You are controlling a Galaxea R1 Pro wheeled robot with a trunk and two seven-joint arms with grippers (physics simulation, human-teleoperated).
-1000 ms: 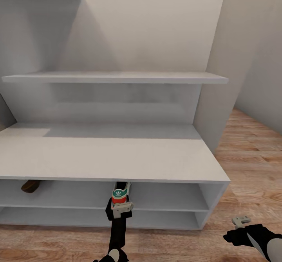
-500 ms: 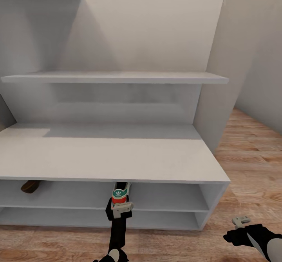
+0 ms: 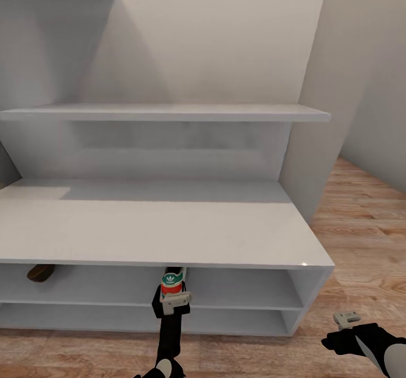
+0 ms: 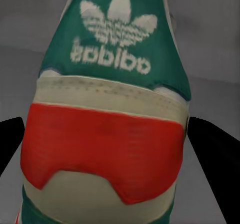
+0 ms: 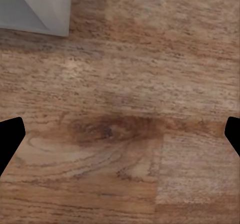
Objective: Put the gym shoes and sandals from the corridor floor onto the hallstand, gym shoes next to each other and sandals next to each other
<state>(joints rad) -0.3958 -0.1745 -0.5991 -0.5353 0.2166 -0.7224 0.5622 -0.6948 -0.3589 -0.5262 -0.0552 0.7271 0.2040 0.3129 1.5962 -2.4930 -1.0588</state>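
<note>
Teal-and-red heel tab of a gym shoe (image 3: 171,281) poking out from under the front edge of the hallstand's (image 3: 169,231) top, sitting on the upper of the two low shelves, roughly mid-width. Looks like the placing step for this sneaker: shoe already in on the shelf, just not let go of. Left gripper (image 3: 174,300) right behind the heel, touching it as far as can be told from the head view. Left wrist view up close on the same heel (image 4: 107,129), dark fingers (image 4: 212,149) flanking it on both sides, so reading that as clamped on the shoe, opened only as wide as the heel itself.

Next move, best guess: spread the fingers, pull straight back out without dragging the sneaker off the shelf edge, then go hunting for the second gym shoe so it can land right beside this one.

Brown sandal (image 3: 40,272) tucked on that same upper shelf, way over toward the left end, well apart from the sneaker.

Right gripper (image 3: 346,318) parked low over the corridor floor (image 3: 361,242) off the hallstand's right corner, fingers spread wide, nothing in them, just wood planks (image 5: 120,129) underneath.
</note>
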